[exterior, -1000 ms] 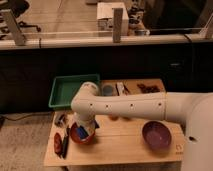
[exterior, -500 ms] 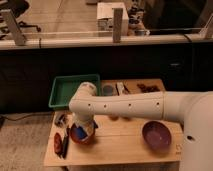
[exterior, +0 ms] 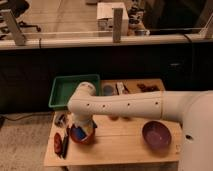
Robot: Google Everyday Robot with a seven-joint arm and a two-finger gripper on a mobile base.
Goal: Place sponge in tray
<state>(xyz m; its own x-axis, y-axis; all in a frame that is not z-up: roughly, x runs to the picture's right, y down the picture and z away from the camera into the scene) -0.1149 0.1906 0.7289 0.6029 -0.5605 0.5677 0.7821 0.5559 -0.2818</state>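
The green tray (exterior: 64, 86) sits at the back left of the wooden table. My white arm reaches in from the right and bends down at the table's left. My gripper (exterior: 84, 131) hangs into an orange bowl (exterior: 80, 138) in front of the tray. A dark-blue sponge (exterior: 78, 133) shows in the bowl right at the gripper. The arm's wrist hides the gripper's tips and part of the bowl.
A purple bowl (exterior: 156, 134) stands at the front right. A light-blue cup (exterior: 108, 90) and small items (exterior: 145, 87) lie along the back edge. A red object (exterior: 57, 142) and a dark utensil (exterior: 65, 142) lie at the left edge.
The arm has shifted very slightly over the orange bowl. The sponge, tray and bowls stay where they were.
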